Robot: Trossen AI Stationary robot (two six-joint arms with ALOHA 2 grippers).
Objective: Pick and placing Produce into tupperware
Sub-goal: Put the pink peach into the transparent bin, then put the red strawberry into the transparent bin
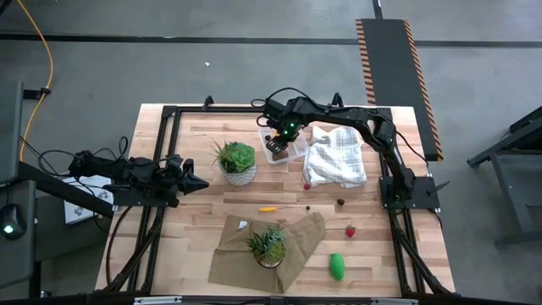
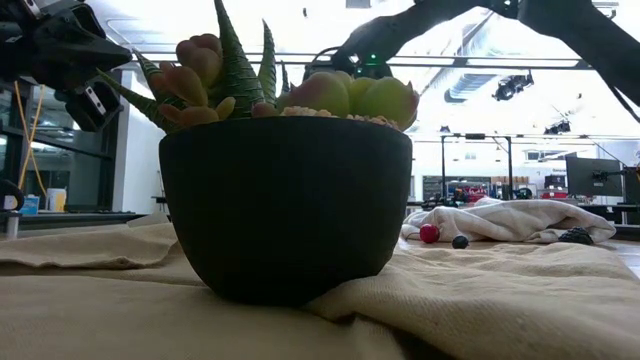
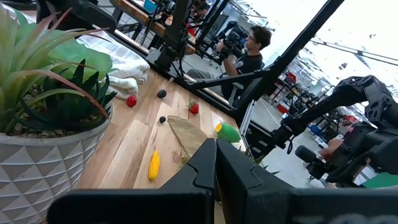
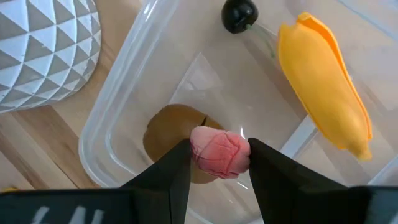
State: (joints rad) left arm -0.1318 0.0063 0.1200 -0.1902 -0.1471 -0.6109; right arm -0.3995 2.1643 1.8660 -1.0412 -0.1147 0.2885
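A robotics lab: a framed wooden table [image 1: 212, 174] on concrete floor [image 1: 254, 68], hazard-striped ramp [image 1: 391, 59], more camera rigs [image 3: 348, 124] behind.

Clear glossy plastic tupperware [image 4: 118, 118] on a pale, smooth wooden bench [image 1: 203, 182]. Soft white cloth [image 1: 336, 157] at three o'clock; a matt, faceted white pot [image 4: 40, 53] at nine.

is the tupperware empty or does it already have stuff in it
Not empty. In the right wrist view the tupperware holds a brown ball, a yellow piece and a small dark one.
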